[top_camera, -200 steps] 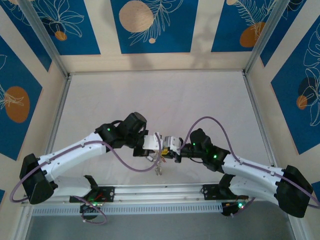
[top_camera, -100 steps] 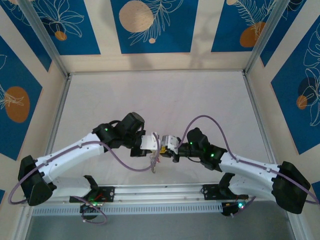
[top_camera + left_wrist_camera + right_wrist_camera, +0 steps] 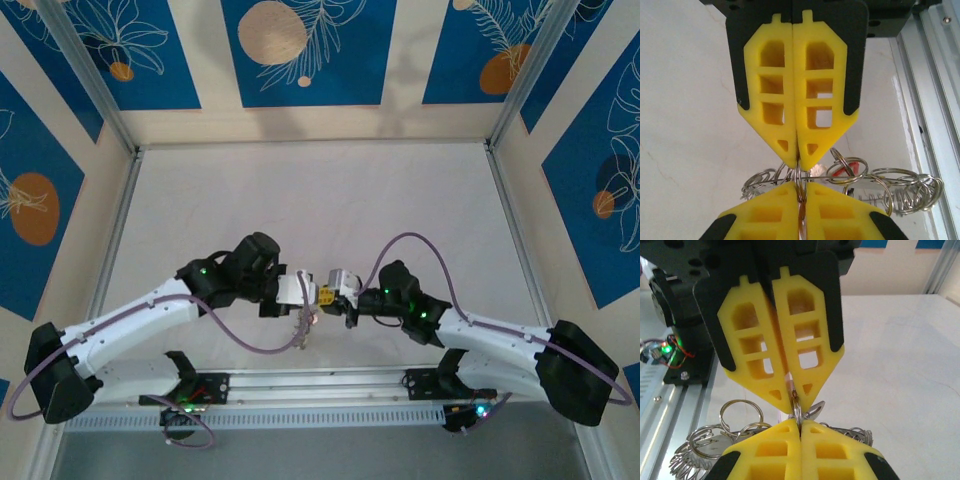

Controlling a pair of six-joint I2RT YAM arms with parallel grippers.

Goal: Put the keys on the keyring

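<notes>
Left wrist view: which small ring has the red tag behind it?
The ring just right of the left gripper; the red tag shows through it, the others frame only metal or table.

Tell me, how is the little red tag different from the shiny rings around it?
The red tag is a single red bit; the silvery rings are many and grey. The tag is partly hidden behind loops; the rings fan out wide. Both sit in the same bunch.

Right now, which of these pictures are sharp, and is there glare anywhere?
Top external: evenly lit table, no glare. Left wrist: sharp, bright glints on the keyring. Right wrist: yellow fingers crisp, far wall slightly soft.
</notes>
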